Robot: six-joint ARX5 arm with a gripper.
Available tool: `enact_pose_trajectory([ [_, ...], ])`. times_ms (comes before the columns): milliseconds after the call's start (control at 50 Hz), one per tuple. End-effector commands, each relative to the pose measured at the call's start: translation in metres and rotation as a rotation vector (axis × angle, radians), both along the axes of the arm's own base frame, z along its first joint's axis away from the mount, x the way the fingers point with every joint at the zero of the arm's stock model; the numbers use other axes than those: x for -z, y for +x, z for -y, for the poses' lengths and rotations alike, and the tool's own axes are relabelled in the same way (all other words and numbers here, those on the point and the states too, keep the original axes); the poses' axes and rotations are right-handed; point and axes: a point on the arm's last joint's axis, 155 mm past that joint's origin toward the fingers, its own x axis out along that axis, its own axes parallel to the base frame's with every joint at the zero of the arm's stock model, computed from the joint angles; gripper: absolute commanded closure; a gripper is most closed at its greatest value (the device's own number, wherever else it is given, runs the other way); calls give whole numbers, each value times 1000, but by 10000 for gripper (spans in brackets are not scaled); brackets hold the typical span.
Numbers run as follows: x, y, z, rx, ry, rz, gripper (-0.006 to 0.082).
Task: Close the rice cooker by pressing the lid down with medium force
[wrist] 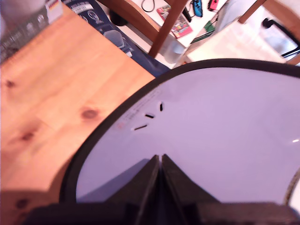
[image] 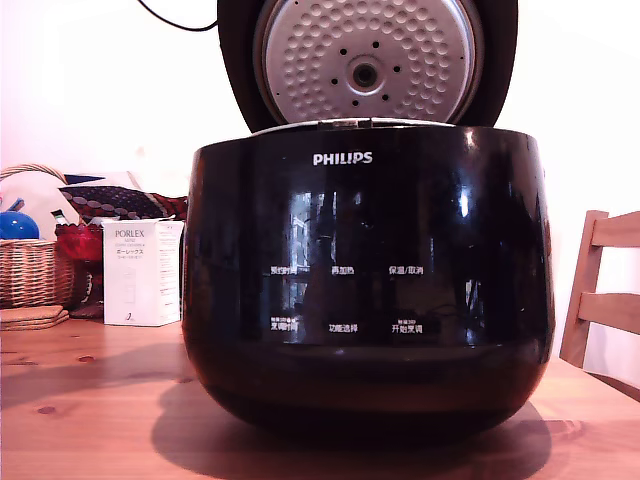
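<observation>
A glossy black, pot-shaped Philips rice cooker (image: 365,280) stands on the wooden table (image: 90,400), its domed lid (image: 368,60) upright at the far side, dimpled silver underside facing forward. The end effector (wrist: 160,161), fingers pressed together and empty, hovers over the lid's smooth, likely slippery back; a push near the outer rim seems best.

1. The raised round black lid with dimpled silver underside (image: 366,62) is seen standing upright over the glossy black rounded rice cooker (image: 368,290).
2. Bare wooden tabletop (image: 90,400) is left free in front.
3. A white carton (image: 142,272) and wicker basket (image: 35,270) are crowded toward the exterior view's left; a wooden chair (image: 600,300) is placed at its right.
</observation>
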Motion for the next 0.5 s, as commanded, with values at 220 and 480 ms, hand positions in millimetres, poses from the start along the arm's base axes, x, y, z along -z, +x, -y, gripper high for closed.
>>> enact_pose_trajectory([
  [220, 10, -13, 10, 44, -5, 20, 787],
  [480, -1, -32, -1, 31, -53, 72, 787],
])
